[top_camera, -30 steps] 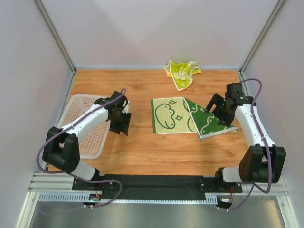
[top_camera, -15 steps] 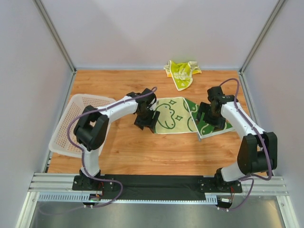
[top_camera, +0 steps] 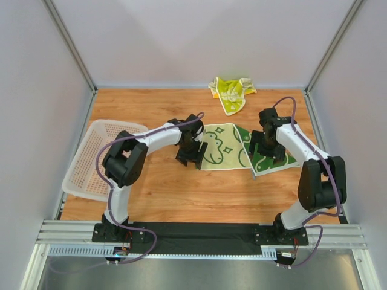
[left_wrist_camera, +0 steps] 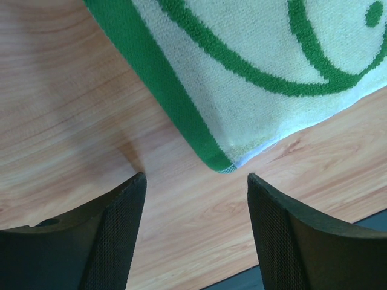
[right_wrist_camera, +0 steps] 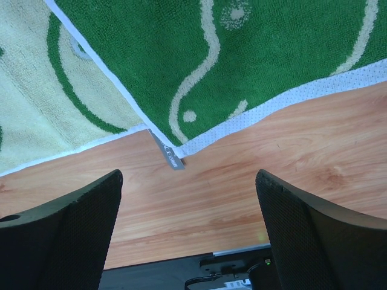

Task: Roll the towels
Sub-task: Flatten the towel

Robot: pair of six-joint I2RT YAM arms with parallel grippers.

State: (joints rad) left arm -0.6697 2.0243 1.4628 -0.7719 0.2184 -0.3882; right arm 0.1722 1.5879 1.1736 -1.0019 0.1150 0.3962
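"What is the green towel [left_wrist_camera: 260, 78] looking like?"
"It is looking fuzzy and soft, like loopy cloth."
"And the table [left_wrist_camera: 72, 109] under the green towel?"
"It is shining a little, like smooth wood."
"The fingers [left_wrist_camera: 118, 241] near the green towel?"
"They are looking black, dull and bumpy."

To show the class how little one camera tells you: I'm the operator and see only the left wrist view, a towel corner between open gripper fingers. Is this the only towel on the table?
Observer: No. A second towel lies crumpled at the far edge of the table, beyond the flat towel.
Operator: And on the other side?
Observer: The right gripper is open above the near edge of the flat towel's dark green part, where a small grey tag sticks out.
Operator: Anything else out there?
Observer: A white basket sits at the table's left edge.
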